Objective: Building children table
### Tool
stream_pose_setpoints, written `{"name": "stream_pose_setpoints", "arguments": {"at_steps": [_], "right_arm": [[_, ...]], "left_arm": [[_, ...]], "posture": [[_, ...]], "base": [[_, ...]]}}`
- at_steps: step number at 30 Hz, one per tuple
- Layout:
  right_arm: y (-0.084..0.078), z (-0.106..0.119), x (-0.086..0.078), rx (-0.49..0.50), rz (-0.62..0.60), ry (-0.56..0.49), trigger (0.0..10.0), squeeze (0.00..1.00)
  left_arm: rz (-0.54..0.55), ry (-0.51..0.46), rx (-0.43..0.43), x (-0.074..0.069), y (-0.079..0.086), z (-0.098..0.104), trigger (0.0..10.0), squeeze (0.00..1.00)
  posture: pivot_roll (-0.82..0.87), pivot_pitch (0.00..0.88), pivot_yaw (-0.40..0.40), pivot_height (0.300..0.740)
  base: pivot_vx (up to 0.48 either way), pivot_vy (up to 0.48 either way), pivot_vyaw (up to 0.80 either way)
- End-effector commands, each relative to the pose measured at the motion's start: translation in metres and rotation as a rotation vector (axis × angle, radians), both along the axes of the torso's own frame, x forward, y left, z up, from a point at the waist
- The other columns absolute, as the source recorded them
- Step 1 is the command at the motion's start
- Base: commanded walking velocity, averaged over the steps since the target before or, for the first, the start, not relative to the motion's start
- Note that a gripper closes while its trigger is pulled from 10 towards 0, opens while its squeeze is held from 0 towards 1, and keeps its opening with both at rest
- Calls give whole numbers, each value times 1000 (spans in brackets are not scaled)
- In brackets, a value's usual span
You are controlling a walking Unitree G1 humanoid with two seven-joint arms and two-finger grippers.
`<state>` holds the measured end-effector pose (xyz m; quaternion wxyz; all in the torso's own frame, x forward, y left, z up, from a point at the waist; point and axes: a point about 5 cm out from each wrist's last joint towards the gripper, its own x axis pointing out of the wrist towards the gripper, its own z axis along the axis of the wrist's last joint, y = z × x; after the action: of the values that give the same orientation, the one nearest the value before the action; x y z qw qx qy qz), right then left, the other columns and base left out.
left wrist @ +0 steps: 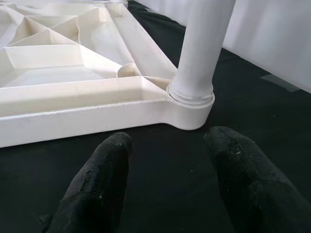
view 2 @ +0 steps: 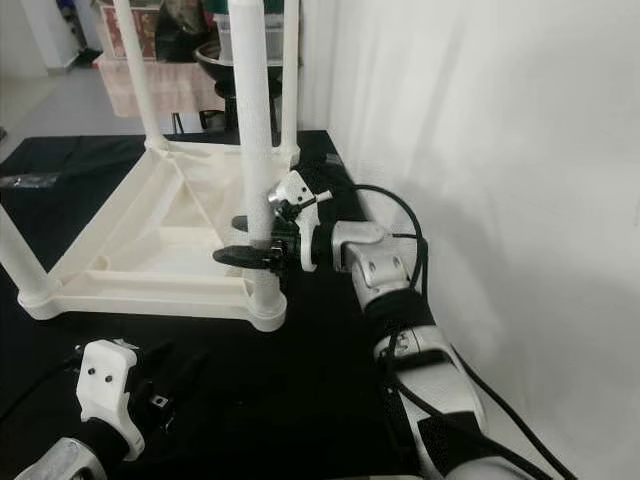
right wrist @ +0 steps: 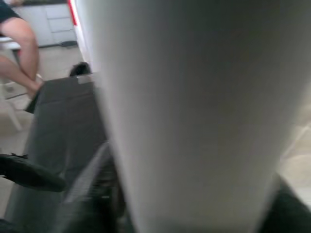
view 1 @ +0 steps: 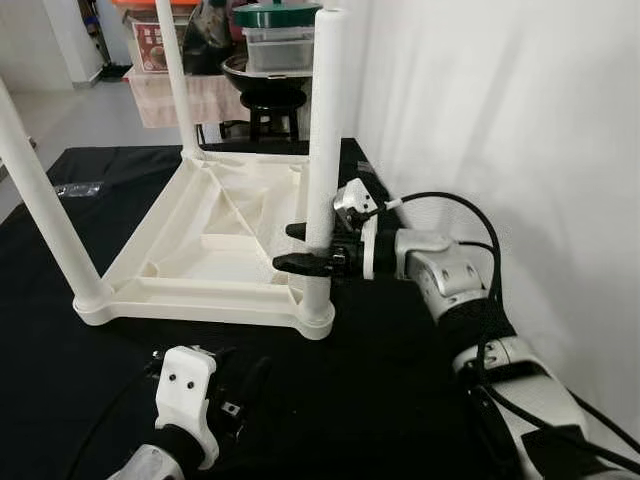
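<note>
The white children's table [view 1: 215, 235] lies upside down on the black cloth [view 1: 380, 400], ribbed underside up, reaching toward the cloth's far edge. Legs stand upright in the corner sockets: one at the near left corner [view 1: 45, 215], one at the far left corner [view 1: 178, 80], and one at the near right corner [view 1: 325, 150], closest to the white wall [view 1: 500, 110].

The right gripper [view 1: 300, 247] reaches in from the wall side, low on that near right leg. One black finger passes on the near side of the leg, the other on the far side, jaws clamped around the leg just above its socket. In the right wrist view the leg [right wrist: 194, 111] is blurred, right up against the lens. Little open cloth separates this corner from the wall.

The left gripper [left wrist: 170, 179] hovers above the cloth near its front edge, jaws apart, holding nothing, pointing at the near right socket [left wrist: 192, 99] with bare black cloth between. A broad open strip of cloth runs along the table's near rim [view 1: 190, 305].

Beyond the cloth's far edge, a stool with stacked containers [view 1: 275, 50] stands on the floor.
</note>
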<state>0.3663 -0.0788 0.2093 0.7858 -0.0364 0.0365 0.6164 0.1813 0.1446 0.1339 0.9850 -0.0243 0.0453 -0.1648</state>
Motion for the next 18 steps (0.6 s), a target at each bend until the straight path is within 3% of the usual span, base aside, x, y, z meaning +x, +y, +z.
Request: {"name": "stream_pose_setpoints", "arguments": {"at_steps": [1,5,12,13,14,17,18], "right_arm": [[6,1,-1,10,63,3,0,0],[5,1,0,15,66,7,0,0],[-12,-13,4,16,-100,-5,0,0],[-16,-15,4,21,-146,-1,0,0],[-16,-30,0,14,-325,56,0,0],[-16,-34,-1,10,-364,70,0,0],[-17,-59,-10,-124,-672,75,0,0]], "left_arm": [[-1,9,3,0,-1,-1,10000,0],[0,9,2,0,-2,-2,10000,0],[0,12,0,-1,-2,-2,10000,0],[-1,13,0,-1,-2,-2,10000,0],[2,15,1,-2,-1,-3,10000,0],[2,16,1,-2,-1,-3,10000,0],[4,18,3,-3,1,-3,10000,0]], "posture": [[83,0,-67,740],[83,0,-67,740],[64,0,-68,740],[64,0,-68,740],[64,0,-77,740],[64,0,-77,740],[51,0,-62,740]], "base": [[0,0,0],[0,0,0],[0,0,0],[0,0,0],[0,0,0],[0,0,0],[0,0,0]]}}
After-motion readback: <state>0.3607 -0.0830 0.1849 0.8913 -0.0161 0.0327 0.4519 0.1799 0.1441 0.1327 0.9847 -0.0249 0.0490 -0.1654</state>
